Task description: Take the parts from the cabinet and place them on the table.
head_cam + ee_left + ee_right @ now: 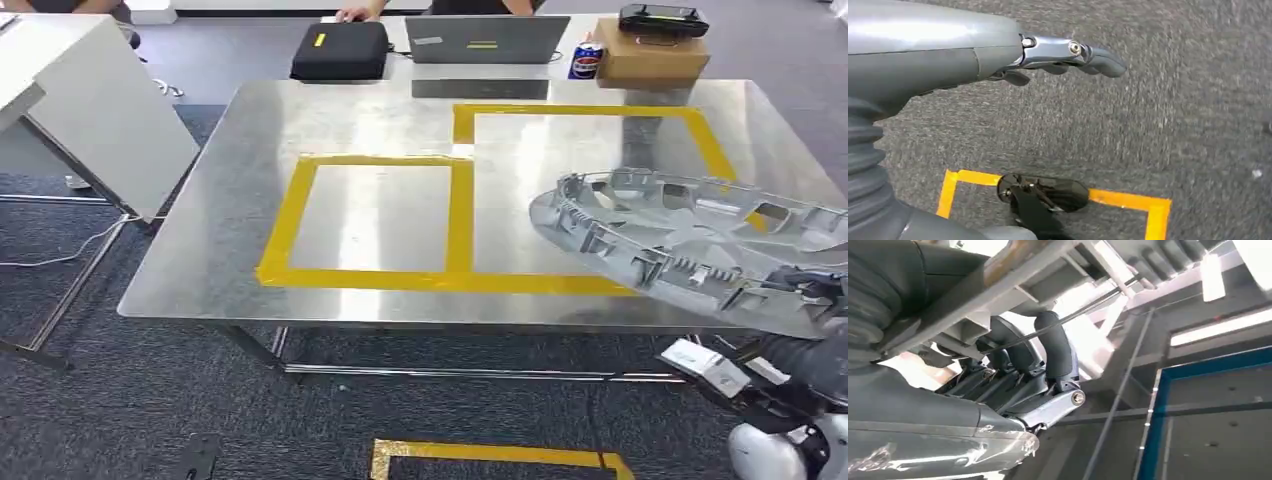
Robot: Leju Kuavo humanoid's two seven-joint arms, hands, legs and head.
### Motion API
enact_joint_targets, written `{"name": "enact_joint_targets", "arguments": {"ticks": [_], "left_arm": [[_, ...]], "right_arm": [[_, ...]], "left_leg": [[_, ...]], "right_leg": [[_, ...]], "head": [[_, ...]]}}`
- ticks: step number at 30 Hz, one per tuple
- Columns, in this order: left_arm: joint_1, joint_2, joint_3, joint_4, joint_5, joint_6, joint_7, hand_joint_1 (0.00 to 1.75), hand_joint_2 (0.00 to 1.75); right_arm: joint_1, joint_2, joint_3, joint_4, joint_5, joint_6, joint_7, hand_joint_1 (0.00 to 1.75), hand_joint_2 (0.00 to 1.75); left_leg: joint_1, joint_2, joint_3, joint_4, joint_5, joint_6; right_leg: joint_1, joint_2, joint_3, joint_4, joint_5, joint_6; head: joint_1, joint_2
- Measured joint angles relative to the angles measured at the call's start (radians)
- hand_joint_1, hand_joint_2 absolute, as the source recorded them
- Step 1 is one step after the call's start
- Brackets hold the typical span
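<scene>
A large grey ribbed plastic part (690,240), curved like a ring segment, hangs over the right end of the metal table (250,270). My right hand (800,290) grips it from below at its near right edge. In the right wrist view the dark fingers (1055,347) curl up around the part's pale frame (1013,280). My left hand (1068,55) hangs beside my body over the carpet, its fingers stretched out and holding nothing.
Yellow tape marks two rectangles (460,215) on the tabletop. At the far edge sit a black case (340,50), a laptop (485,40), a cola can (587,60) and a cardboard box (650,50). A white table (90,100) stands left. Yellow tape marks the carpet (500,455).
</scene>
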Motion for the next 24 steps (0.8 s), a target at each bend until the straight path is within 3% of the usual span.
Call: {"name": "enact_joint_targets", "arguments": {"ticks": [1,2,4,5,6,7,8,10,11,12,14,15,16,17,18,19,20,21,22,23,24], "left_arm": [[0.002,0.000,0.000,0.000,0.000,0.000,0.001,0.00,1.75],[0.002,0.001,0.001,0.000,0.000,0.002,0.003,0.00,1.75],[0.000,0.003,0.001,0.000,0.000,0.003,0.003,0.00,1.75],[-0.002,0.005,0.001,0.000,0.000,0.003,0.003,0.00,1.75],[-0.005,0.005,0.001,0.000,0.000,0.003,0.003,0.00,1.75],[-0.007,0.004,0.001,0.000,0.000,0.003,0.003,0.00,1.75],[-0.008,0.004,0.001,0.000,0.000,0.004,0.004,0.00,1.75],[-0.006,0.001,0.002,0.000,0.000,0.005,0.005,0.00,1.75],[-0.006,0.003,0.002,0.000,0.000,0.005,0.004,0.00,1.75],[-0.005,0.003,0.003,0.000,0.000,0.005,0.004,0.00,1.75],[0.000,0.003,0.003,0.000,0.000,0.005,0.004,0.00,1.75],[0.003,0.003,0.003,0.000,0.000,0.005,0.004,0.00,1.75],[0.005,0.002,0.003,0.000,0.000,0.005,0.004,0.00,1.75],[0.007,0.002,0.003,0.000,0.000,0.005,0.004,0.00,1.75],[0.007,0.003,0.004,0.000,0.000,0.005,0.004,0.00,1.75],[0.007,0.003,0.004,0.000,0.000,0.005,0.004,0.00,1.75],[0.009,0.003,0.005,0.000,0.000,0.004,0.004,0.00,1.75],[0.009,0.005,0.006,0.000,0.000,0.004,0.005,0.00,1.75],[0.009,0.005,0.007,0.000,0.000,0.004,0.005,0.00,1.75],[0.008,0.006,0.008,0.000,0.000,0.004,0.005,0.00,1.75],[0.006,0.006,0.008,0.000,0.000,0.004,0.005,0.00,1.75]], "right_arm": [[0.000,-0.003,0.003,0.004,-0.001,0.004,0.003,1.75,1.75],[0.000,-0.005,0.006,0.007,-0.004,0.013,0.008,1.75,1.75],[-0.001,-0.012,0.015,0.015,-0.015,0.049,0.024,1.75,1.75],[-0.002,-0.019,0.018,0.020,-0.015,0.067,0.032,1.75,1.75],[-0.005,-0.028,0.021,0.024,-0.014,0.081,0.039,1.75,1.75],[-0.005,-0.035,0.022,0.028,-0.013,0.087,0.042,1.75,1.75],[-0.004,-0.040,0.024,0.034,-0.011,0.093,0.045,1.75,1.75],[-0.004,-0.050,0.030,0.040,-0.010,0.094,0.047,1.75,1.75],[-0.006,-0.054,0.032,0.043,-0.010,0.095,0.047,1.75,1.75],[-0.012,-0.058,0.034,0.046,-0.010,0.095,0.047,1.75,1.75],[-0.013,-0.060,0.037,0.051,-0.010,0.098,0.048,1.75,1.75],[-0.013,-0.063,0.039,0.055,-0.010,0.106,0.051,1.75,1.75],[-0.013,-0.067,0.040,0.059,-0.011,0.118,0.056,1.75,1.75],[-0.012,-0.072,0.041,0.065,-0.011,0.130,0.059,1.75,1.75],[-0.012,-0.077,0.043,0.071,-0.013,0.139,0.066,1.75,1.75],[-0.012,-0.082,0.044,0.077,-0.013,0.145,0.067,1.75,1.75],[-0.012,-0.086,0.046,0.084,-0.014,0.150,0.068,1.75,1.75],[-0.015,-0.090,0.047,0.094,-0.020,0.158,0.071,1.75,1.75],[-0.015,-0.092,0.052,0.101,-0.024,0.173,0.072,1.75,1.75],[-0.016,-0.097,0.054,0.102,-0.030,0.182,0.074,1.75,1.75],[-0.021,-0.101,0.055,0.103,-0.035,0.193,0.077,1.75,1.75]], "left_leg": [[0.000,-0.001,-0.005,-0.001,0.019,0.002],[0.000,-0.004,0.008,-0.040,0.060,0.005],[-0.001,-0.008,0.082,-0.198,0.158,0.015],[-0.001,-0.017,0.107,-0.257,0.169,0.020],[0.000,-0.020,0.131,-0.296,0.140,0.022],[-0.003,-0.020,0.128,-0.289,0.137,0.024],[-0.003,-0.019,0.129,-0.294,0.132,0.032],[0.002,-0.018,0.145,-0.296,0.126,0.046],[0.001,-0.018,0.157,-0.298,0.120,0.054],[-0.001,-0.018,0.166,-0.298,0.113,0.058],[-0.002,-0.017,0.183,-0.298,0.096,0.059],[-0.001,-0.015,0.195,-0.298,0.086,0.059],[-0.001,-0.015,0.212,-0.298,0.074,0.057],[0.001,-0.015,0.231,-0.298,0.059,0.055],[0.002,-0.015,0.250,-0.298,0.045,0.052],[0.003,-0.015,0.270,-0.298,0.030,0.047],[0.001,-0.014,0.281,-0.300,0.013,0.040],[-0.003,-0.012,0.302,-0.291,-0.007,0.033],[-0.005,-0.011,0.306,-0.305,-0.015,0.025],[-0.003,-0.005,0.326,-0.320,-0.018,0.018],[-0.003,-0.004,0.329,-0.313,-0.003,0.009]], "right_leg": [[0.001,0.011,0.004,0.000,-0.003,0.000],[0.001,0.023,0.010,0.000,-0.006,0.002],[0.000,0.037,0.028,0.000,-0.017,0.008],[0.001,0.042,0.033,0.001,-0.023,0.015],[0.008,0.048,0.031,0.007,-0.033,0.023],[0.006,0.048,0.033,-0.002,-0.033,0.027],[0.004,0.048,0.038,0.004,-0.026,0.036],[0.003,0.041,0.042,0.002,-0.040,0.043],[0.005,0.009,0.034,0.033,-0.046,0.046],[0.005,-0.011,-0.001,0.098,-0.062,0.049],[0.004,-0.023,-0.101,0.252,-0.107,0.053],[0.003,-0.025,-0.143,0.302,-0.131,0.055],[0.002,-0.026,-0.165,0.309,-0.135,0.057],[0.000,-0.028,-0.167,0.279,-0.121,0.058],[-0.001,-0.030,-0.158,0.223,-0.085,0.059],[-0.004,-0.035,-0.144,0.149,-0.026,0.059],[-0.006,-0.053,-0.131,0.068,0.071,0.062],[-0.003,-0.066,-0.135,0.033,0.114,0.054],[0.002,-0.059,-0.122,0.043,0.087,0.041],[0.002,-0.050,-0.120,0.042,0.087,0.033],[0.002,-0.046,-0.114,0.039,0.079,0.024]], "head": [[0.001,0.000],[0.000,0.000],[-0.001,0.000],[-0.001,0.000],[0.000,0.000],[0.002,0.000],[-0.002,0.000],[0.000,0.000],[0.008,0.000],[0.015,0.000],[0.015,0.000],[0.015,0.000],[0.016,0.000],[0.015,0.000],[0.017,0.000],[0.017,0.000],[0.017,0.000],[0.024,0.000],[0.021,0.000],[0.015,0.000],[0.023,0.000]]}}
